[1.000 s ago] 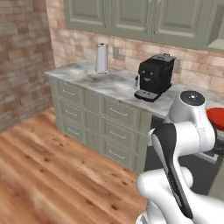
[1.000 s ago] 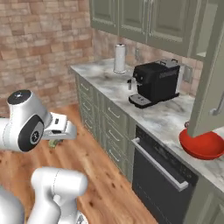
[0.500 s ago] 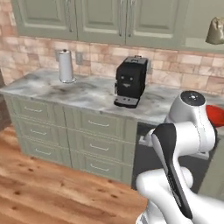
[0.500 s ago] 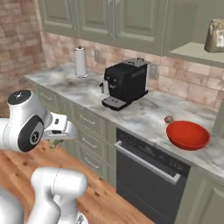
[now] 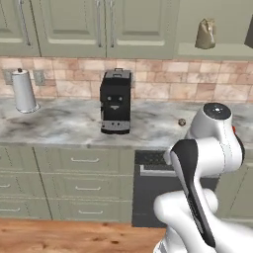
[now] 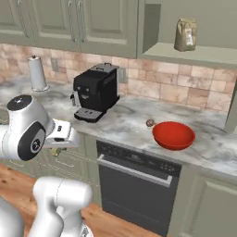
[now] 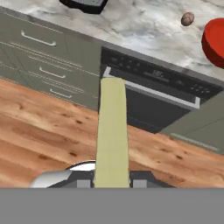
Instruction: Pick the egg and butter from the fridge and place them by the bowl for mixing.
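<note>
Gripper (image 7: pixel 112 183) clamped on the butter (image 7: pixel 112 131), which sticks out toward 12 o'clock in hand view, above floor in front of the oven (image 7: pixel 148 100). Egg (image 7: pixel 187 19) sits on the counter (image 7: pixel 144 26) at 1 o'clock, just beside the bowl (image 7: pixel 215 41) at 2. Best approach, I'd judge: lift well over counter edge, lower butter flat on bare marble near the egg, w/o nudging it. Room looks ample btwn coffee machine (image 6: pixel 95 92) and bowl.

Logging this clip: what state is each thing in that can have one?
gripper: shut on the butter, off the counter
butter: held, sticking out past the fingertips
egg: lying on the counter beside the bowl
bowl: upright on the counter, nothing visible inside
upper cabinets: doors closed, except the right one, which is open
</note>
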You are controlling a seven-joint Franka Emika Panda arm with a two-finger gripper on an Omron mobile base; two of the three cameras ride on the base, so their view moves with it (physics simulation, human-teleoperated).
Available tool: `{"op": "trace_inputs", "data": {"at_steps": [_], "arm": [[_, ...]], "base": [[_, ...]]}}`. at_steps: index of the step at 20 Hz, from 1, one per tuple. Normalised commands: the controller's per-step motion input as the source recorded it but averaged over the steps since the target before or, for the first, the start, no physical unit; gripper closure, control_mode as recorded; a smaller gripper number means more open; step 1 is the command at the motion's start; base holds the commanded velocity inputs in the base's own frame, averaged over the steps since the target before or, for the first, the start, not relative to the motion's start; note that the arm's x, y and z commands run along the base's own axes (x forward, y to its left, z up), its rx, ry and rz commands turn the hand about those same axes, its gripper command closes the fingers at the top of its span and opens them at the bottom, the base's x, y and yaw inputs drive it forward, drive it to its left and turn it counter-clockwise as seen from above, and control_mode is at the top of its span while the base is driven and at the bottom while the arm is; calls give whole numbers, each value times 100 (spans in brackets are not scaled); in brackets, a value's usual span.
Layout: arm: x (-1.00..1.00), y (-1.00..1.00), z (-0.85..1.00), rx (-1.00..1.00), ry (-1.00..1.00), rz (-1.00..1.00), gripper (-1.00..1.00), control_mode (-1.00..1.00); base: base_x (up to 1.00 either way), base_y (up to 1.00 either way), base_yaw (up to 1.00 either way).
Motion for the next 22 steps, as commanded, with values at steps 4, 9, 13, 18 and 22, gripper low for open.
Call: {"op": "trace_inputs", "data": {"at_steps": [4,9,13,18,22], "arm": [[0,0,0,0,0,0,100,100],[0,0,0,0,0,0,100,100],[0,0,0,0,0,0,100,100],[0,0,0,0,0,0,100,100],[0,0,0,0,0,0,100,100]], "base": [[86,4,-5],[79,4,-6],[54,15,-39],[48,18,-33],[35,18,-27]]}}
